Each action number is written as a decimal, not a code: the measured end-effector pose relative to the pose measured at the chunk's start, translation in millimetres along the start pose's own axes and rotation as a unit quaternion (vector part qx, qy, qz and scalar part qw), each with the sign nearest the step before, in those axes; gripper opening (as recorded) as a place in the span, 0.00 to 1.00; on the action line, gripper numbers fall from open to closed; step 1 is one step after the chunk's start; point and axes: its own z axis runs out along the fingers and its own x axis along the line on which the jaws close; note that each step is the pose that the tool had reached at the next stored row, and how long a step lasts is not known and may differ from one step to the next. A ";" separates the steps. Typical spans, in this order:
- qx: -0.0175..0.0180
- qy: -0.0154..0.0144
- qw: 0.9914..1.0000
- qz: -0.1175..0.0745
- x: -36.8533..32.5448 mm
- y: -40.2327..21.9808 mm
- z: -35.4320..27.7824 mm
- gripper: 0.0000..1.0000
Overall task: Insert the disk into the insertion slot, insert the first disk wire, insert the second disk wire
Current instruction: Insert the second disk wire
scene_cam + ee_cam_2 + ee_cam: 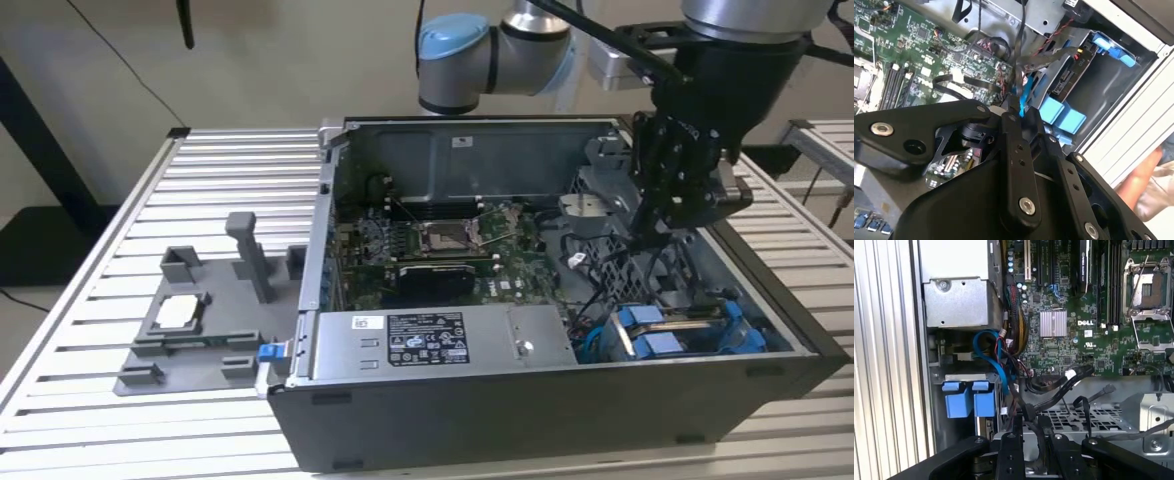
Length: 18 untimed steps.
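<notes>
Exterior view: the gripper [657,228] hangs inside the case, well to the exterior view's right of the power-supply box [441,338]. The disk [687,325] sits in the insertion slot [747,335] just beside that box, so I'd call this a wire step, all about squaring plug to port. The box's white label is too fine to read.

Second wrist view: jaws pinched nearly together, seemingly on a dark wire [1017,65].

First wrist view: the disk's blue tabs lie just beside the box, with white motherboard [1074,340] lettering beyond.
</notes>
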 end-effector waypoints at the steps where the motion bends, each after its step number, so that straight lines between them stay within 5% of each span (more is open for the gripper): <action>1: 0.000 0.002 1.000 -0.003 -0.2 0.5 0.0 0.27; 7: 0.002 0.013 1.000 -0.021 -4.0 3.9 0.4 0.27; 18: 0.009 0.021 0.999 -0.041 -12.0 13.3 4.0 0.27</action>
